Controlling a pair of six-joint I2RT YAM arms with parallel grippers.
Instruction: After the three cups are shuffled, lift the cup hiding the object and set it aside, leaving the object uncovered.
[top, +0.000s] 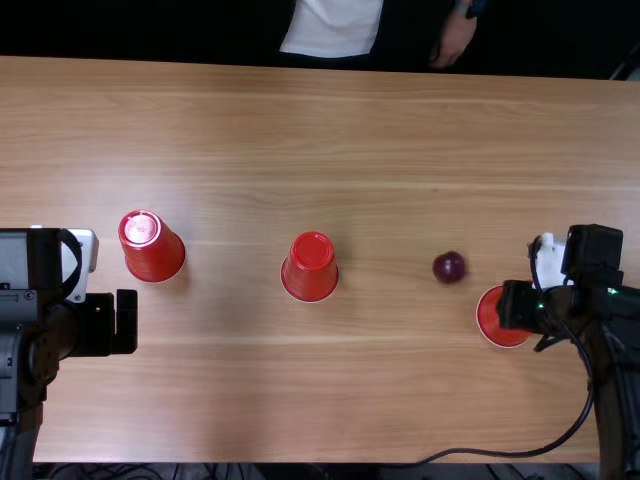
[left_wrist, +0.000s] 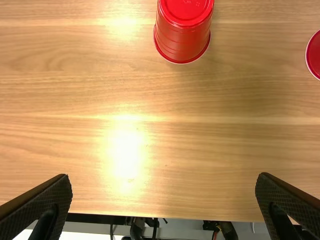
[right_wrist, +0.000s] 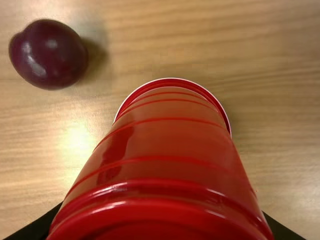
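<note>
Three red cups are on the table. The left cup (top: 151, 246) (left_wrist: 183, 30) and the middle cup (top: 310, 267) (left_wrist: 314, 60) stand upside down. A dark purple ball (top: 449, 266) (right_wrist: 47, 53) lies uncovered right of the middle. Just right of it and nearer the front edge, my right gripper (top: 512, 306) is shut on the third cup (top: 497, 318) (right_wrist: 165, 175), which is tilted with its rim low over the wood. My left gripper (top: 126, 322) (left_wrist: 160, 212) is open near the front left, below the left cup, with nothing between its fingers.
The wooden table (top: 330, 140) is bare across its far half. Its near edge (left_wrist: 160, 216) lies just under the left gripper. The right arm's cable (top: 560, 435) trails off the front edge, just right of the middle.
</note>
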